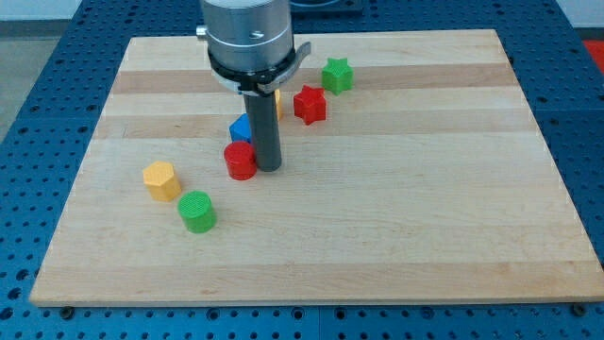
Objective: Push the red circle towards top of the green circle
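Seven small blocks lie on a pale wooden board point(377, 217) of glued planks, its grain running across the frame, which rests on a blue perforated table point(28, 113). All the blocks look like matte plastic with fine ribbed sides. Just left of the frame's centre stands the red circle point(240, 161), a short cylinder, and my tip point(269, 168) sits immediately on its right side, touching it or very nearly so; the gap is too fine to judge. With no fingers or jaws on this arm there is nothing to open or close, and the straight dark rod holds nothing: it only stands upright against the red circle's flank. Above the rod, the grey metal cylinder of the arm point(247, 33) with its black collar fills the upper middle of the frame. Directly behind the red circle, partly hidden by the rod, is a blue block point(242, 127) whose shape cannot be made out. A sliver of a yellow block point(276, 102) peeks out to the right of the rod, mostly covered. Further to the upper right are a red star point(310, 104) and, beyond it, a green star point(337, 75). Toward the lower left lie a yellow hexagon point(161, 179) and, just below and to its right, the green circle point(197, 211), well apart from the red circle.
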Robot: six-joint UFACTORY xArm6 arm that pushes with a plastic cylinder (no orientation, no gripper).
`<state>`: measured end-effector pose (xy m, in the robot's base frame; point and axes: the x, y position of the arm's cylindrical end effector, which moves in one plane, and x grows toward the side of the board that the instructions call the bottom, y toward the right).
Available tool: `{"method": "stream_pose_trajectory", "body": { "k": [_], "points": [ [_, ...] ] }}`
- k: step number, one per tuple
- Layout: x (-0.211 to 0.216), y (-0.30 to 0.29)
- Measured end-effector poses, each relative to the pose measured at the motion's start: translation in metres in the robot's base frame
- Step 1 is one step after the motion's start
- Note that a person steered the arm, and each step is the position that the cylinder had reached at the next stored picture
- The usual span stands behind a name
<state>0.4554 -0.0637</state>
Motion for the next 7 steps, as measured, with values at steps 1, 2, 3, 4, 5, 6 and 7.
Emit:
{"method": "stream_pose_trajectory", "body": {
  "k": [1, 2, 3, 4, 5, 6, 7],
  "points": [
    [0.002, -0.009],
    [0.002, -0.016],
    [0.002, -0.019],
    [0.002, -0.022],
    [0.002, -0.022],
    [0.037, -0.012],
    [0.071, -0.009]
  ]
}}
